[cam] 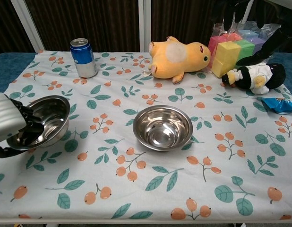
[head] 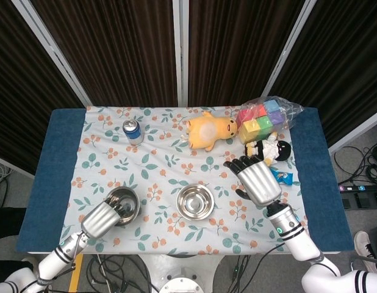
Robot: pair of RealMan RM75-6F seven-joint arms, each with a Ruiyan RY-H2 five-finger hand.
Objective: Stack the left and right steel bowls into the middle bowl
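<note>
1. Head view, table (head: 54,159): blue top, covered across the middle by a leaf-and-berry tablecloth (head: 170,165).
2. Right arm: reaches in from the lower right corner. Right hand (head: 255,180) hovers palm down over the cloth right of centre, fingers spread apart, holding nothing. No bowl can be seen beneath it.
3. Left arm: enters from the lower left corner. Left hand (cam: 9,124) grips the near rim of the left bowl, fingers curled over the edge into the bowl.
4. Plush toy (cam: 179,57): yellow, lying on its side at the far centre.
5. Bag of blocks (head: 265,117): coloured cubes in clear plastic, far right.
6. Middle bowl (cam: 162,126): steel, upright, on the cloth at centre.
7. Left bowl (cam: 44,120): steel, held tilted, its far rim raised, well left of the middle bowl.
8. Doll (cam: 254,75): black and white, lying near the blocks.
9. Can (cam: 83,57): blue, upright, far left.
10. Snack packet (cam: 280,105): blue, flat, right edge.
</note>
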